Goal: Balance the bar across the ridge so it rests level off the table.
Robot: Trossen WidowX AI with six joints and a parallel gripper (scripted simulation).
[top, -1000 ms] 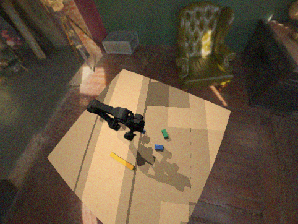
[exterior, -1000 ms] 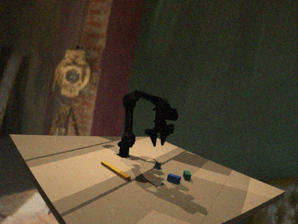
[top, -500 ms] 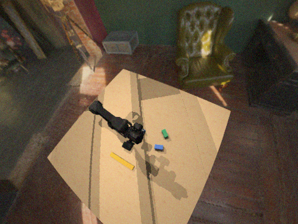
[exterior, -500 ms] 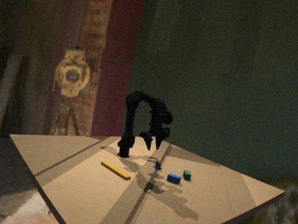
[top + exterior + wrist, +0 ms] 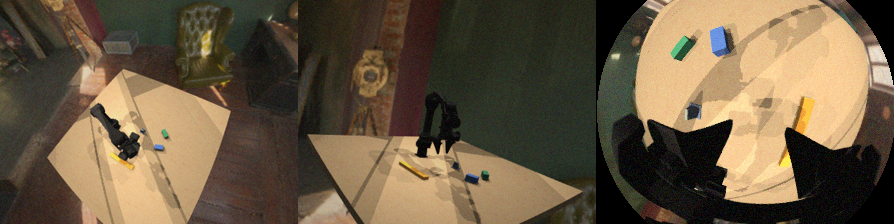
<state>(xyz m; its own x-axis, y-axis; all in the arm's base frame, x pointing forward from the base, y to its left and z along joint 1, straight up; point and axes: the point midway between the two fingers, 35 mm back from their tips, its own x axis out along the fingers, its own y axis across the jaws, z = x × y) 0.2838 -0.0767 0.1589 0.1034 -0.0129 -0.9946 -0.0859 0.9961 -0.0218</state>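
Exterior view: the claw [image 5: 442,153] [image 5: 760,127] stands wide, fingers apart, above the tabletop [image 5: 191,124] [image 5: 400,204] [image 5: 771,60]. The yellow bar [image 5: 122,161] [image 5: 413,170] [image 5: 803,120] lies on the tabletop, apart from the small dark-blue piece [image 5: 142,130] [image 5: 455,166] [image 5: 693,111].

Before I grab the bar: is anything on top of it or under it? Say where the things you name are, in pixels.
Nothing rests on top of the bar [image 5: 127,164] [image 5: 413,170] [image 5: 805,114]. It lies on the table [image 5: 191,124] [image 5: 391,198] [image 5: 761,55]; nothing is beneath it.
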